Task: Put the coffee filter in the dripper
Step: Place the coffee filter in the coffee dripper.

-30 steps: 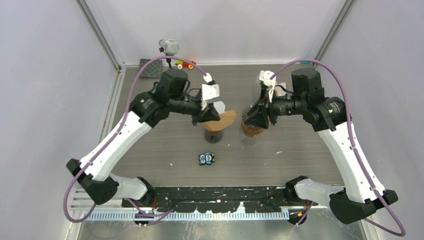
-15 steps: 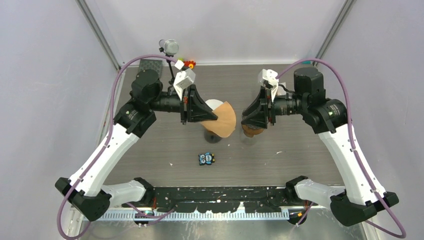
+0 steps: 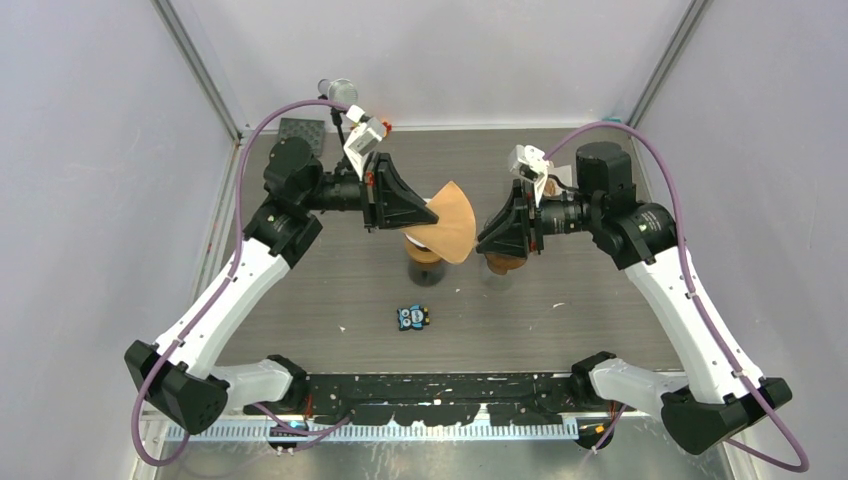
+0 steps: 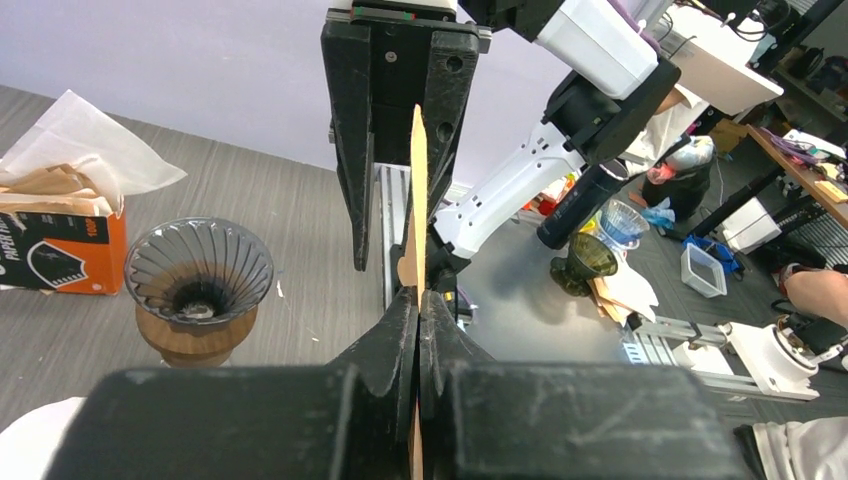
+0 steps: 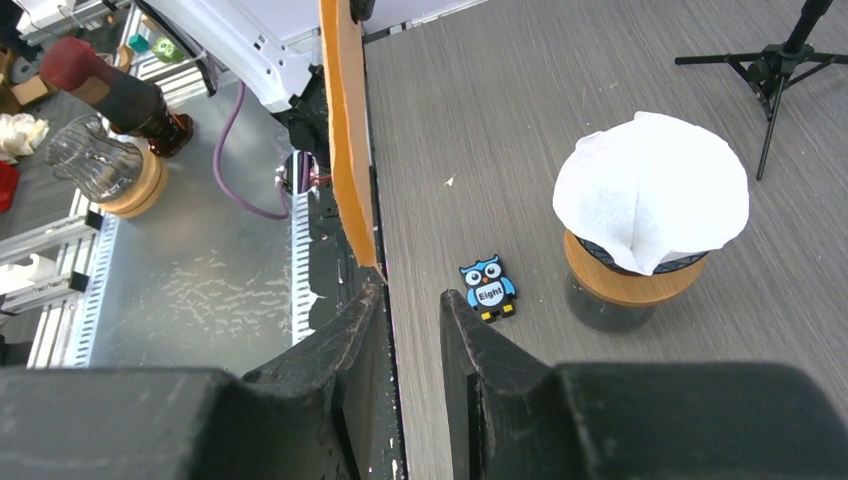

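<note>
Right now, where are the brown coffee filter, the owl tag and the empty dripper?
brown coffee filter [image 3: 452,225]: top view, middle of its flat paper face.
owl tag [image 5: 488,288]: right wrist view, on the owl's body.
empty dripper [image 4: 198,275]: left wrist view, inside its ribbed glass cone.

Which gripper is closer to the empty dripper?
Right. The right gripper hangs partly over the empty dripper. The left gripper, shut on the brown filter, is further left, above the dripper with white paper.
</note>
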